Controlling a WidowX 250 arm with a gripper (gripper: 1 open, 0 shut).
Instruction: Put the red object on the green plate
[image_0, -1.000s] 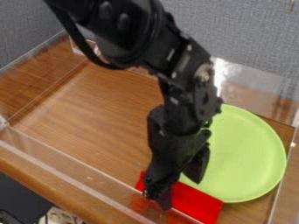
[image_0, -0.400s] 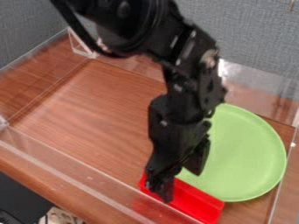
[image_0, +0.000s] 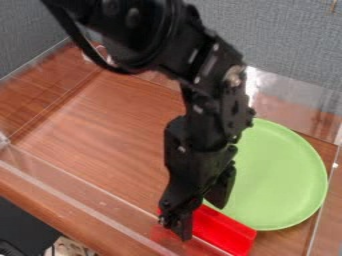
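So the black arm comes down from the upper left of the frame and its gripper (image_0: 187, 212) points straight down near the bottom centre, jaws spread wide and not holding anything. The red object (image_0: 225, 233) is lying flat on the wooden table (image_0: 94, 120) right under and beside the fingertips, low in the frame by the clear front wall (image_0: 67, 205). The green plate (image_0: 283, 178) sits at the right, just beside the red block.

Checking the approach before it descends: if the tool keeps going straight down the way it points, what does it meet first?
Most likely the red object: the open tool points down over its left end. Depth is unclear; it may already touch.
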